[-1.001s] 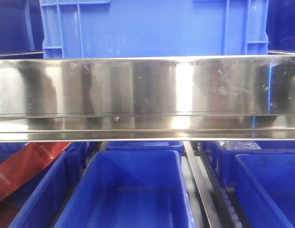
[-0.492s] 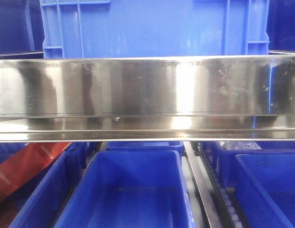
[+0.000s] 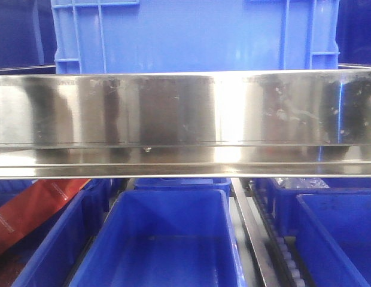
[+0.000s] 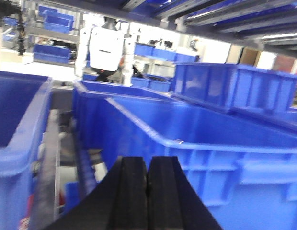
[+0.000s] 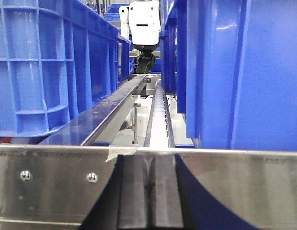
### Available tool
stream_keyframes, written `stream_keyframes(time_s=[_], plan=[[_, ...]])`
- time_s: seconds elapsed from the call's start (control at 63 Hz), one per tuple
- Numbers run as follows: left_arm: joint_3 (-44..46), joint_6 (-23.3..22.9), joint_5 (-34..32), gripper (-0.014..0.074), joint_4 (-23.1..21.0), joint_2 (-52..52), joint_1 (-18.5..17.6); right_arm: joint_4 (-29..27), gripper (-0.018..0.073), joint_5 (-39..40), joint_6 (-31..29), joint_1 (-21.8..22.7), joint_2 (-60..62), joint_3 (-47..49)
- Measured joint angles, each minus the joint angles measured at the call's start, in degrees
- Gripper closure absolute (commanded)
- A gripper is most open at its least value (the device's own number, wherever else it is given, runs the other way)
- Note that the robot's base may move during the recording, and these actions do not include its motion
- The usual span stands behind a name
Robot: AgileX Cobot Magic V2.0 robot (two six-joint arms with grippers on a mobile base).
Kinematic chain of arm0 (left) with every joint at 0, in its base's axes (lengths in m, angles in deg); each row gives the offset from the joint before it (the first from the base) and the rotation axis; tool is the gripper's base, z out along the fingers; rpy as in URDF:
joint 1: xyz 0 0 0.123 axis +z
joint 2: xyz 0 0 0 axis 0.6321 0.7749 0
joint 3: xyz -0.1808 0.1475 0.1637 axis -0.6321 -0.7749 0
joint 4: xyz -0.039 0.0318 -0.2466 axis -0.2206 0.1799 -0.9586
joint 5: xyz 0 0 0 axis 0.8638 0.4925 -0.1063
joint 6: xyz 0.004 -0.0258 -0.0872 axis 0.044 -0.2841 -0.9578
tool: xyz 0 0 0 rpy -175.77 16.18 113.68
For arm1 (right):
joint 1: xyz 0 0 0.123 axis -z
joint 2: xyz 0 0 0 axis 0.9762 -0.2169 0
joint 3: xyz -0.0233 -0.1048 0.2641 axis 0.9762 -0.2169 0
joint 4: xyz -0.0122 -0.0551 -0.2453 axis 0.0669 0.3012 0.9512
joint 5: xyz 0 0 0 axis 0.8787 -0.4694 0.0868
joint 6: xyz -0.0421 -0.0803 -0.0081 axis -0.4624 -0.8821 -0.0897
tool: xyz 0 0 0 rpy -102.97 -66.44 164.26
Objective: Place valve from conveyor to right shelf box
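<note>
Both the left gripper [image 4: 147, 191] and right gripper [image 5: 151, 191] are pressed closed and empty, with no valve in sight, so the right risks striking the steel rail [image 5: 52, 184] directly ahead.

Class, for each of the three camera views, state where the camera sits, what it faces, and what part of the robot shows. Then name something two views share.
Front view: faces the steel shelf rail, blue bins below; no robot part visible.
Left wrist: behind the left gripper, jaws together, looking along blue bins.
Right wrist: behind the right gripper, jaws together, facing a steel rail and roller track.
Both wrist views show a white robot opposite.
</note>
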Motion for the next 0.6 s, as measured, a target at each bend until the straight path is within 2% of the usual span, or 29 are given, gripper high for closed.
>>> stream_keyframes(time_s=[0.159, 0.302, 0.604], plan=[[-8.23, 7.88, -0.62, 0.0707, -1.38, -4.93, 6.43, 0.00, 0.0722, -0.11, 0.00, 0.00, 0.00, 0.00], [-17.19, 10.25, -0.90, 0.0707, -2.03, -11.88, 10.49, 0.00, 0.0722, -0.11, 0.00, 0.00, 0.00, 0.00], [-29.38, 10.65, -1.43, 0.0707, -2.25, -25.30, 11.40, 0.00, 0.0722, -0.11, 0.00, 0.00, 0.00, 0.00]])
